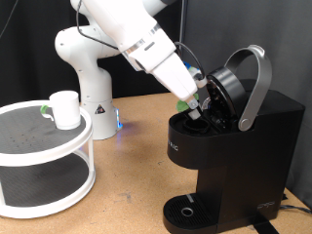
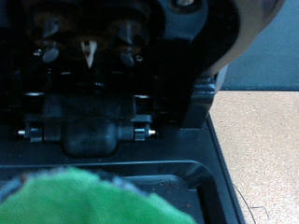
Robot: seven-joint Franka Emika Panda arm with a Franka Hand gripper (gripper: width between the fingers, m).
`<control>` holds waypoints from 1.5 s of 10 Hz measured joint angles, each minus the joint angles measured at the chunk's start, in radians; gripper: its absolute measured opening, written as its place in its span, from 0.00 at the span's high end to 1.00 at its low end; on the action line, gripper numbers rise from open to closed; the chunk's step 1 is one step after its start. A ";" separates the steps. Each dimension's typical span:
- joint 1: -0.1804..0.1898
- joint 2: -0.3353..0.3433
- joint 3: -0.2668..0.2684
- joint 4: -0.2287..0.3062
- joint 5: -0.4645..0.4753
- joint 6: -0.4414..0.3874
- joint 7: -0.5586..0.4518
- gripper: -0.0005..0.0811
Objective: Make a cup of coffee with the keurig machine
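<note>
Wooden surface (image 1: 136, 166) carries the keurig machine (image 1: 234, 146), lid up; the gripper (image 1: 198, 105) clamps a light, stiff green-topped pod (image 2: 84, 196) by its sides; cup (image 1: 64, 109) waits apart.

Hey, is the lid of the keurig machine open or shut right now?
Open: the keurig machine's silver handle is tilted up and the gripper reaches into the chamber.

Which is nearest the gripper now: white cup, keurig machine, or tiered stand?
The keurig machine: the gripper reaches into its open top; the cup sits apart on the stand.
</note>
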 joint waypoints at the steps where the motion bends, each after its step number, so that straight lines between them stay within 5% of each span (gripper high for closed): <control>1: 0.000 0.006 0.005 -0.001 0.000 0.002 0.000 0.42; 15: 0.000 0.053 0.032 -0.013 0.031 0.047 -0.026 0.38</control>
